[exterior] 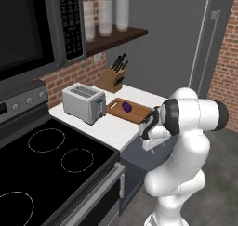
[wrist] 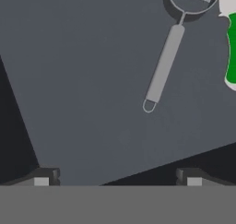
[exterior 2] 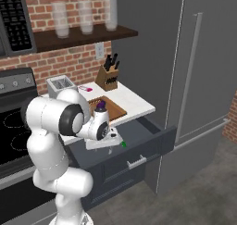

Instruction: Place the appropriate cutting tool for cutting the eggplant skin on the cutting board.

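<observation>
Where the left base view looks over the white counter [exterior: 122, 127], the wooden cutting board [exterior: 137, 113] lies by its right edge, right of the toaster [exterior: 83, 103], with the purple eggplant [exterior: 127, 108] on the board's middle; knife block [exterior: 112, 79] at the back edge. Gripper [exterior: 149, 141] hangs off the counter's front right corner, jaw state unclear here.

Right base view: open dark drawer [exterior 2: 148, 147] under the counter edge, gripper [exterior 2: 107, 140] over its left part, a green handle [exterior 2: 123, 144] just beside it; eggplant [exterior 2: 100, 104] on the board [exterior 2: 115, 110].

Hand view: fingertips [wrist: 44, 178] spread wide, nothing between. Metal peeler [wrist: 165, 64] lies on the drawer floor [wrist: 92, 80], looped head at top, green-handled knife [wrist: 232, 48] beside it at the right.
</observation>
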Motion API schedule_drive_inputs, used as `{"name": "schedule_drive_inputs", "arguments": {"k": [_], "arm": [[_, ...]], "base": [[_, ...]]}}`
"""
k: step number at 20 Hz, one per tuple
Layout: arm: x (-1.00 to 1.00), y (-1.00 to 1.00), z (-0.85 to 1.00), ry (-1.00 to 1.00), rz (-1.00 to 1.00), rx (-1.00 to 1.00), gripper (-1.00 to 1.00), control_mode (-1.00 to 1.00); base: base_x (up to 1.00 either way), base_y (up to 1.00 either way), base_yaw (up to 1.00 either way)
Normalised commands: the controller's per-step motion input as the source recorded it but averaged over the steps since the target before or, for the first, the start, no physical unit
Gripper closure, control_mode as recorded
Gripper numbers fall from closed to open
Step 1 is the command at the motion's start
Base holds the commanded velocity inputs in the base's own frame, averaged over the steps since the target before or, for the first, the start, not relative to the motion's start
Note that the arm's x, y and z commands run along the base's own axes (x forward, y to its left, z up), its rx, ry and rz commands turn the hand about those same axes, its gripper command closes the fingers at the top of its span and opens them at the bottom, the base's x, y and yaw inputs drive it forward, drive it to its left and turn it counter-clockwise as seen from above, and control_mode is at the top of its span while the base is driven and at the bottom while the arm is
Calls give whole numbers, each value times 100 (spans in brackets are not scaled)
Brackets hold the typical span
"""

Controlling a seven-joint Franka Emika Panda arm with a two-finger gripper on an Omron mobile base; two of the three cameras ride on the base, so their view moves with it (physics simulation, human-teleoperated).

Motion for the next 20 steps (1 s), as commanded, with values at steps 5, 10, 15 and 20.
{"name": "schedule_drive_inputs", "arguments": {"k": [5,10,15,20], "arm": [[23,4,-20,0,-1,-1,-100,-100],[6,0,-6,0,-4,0,-100,-100],[2,2,-2,0,-3,0,-100,-100],[10,6,-8,0,-2,0,-100,-100]], "base": [[0,0,0],[0,0,0],[0,0,0],[0,0,0]]}}
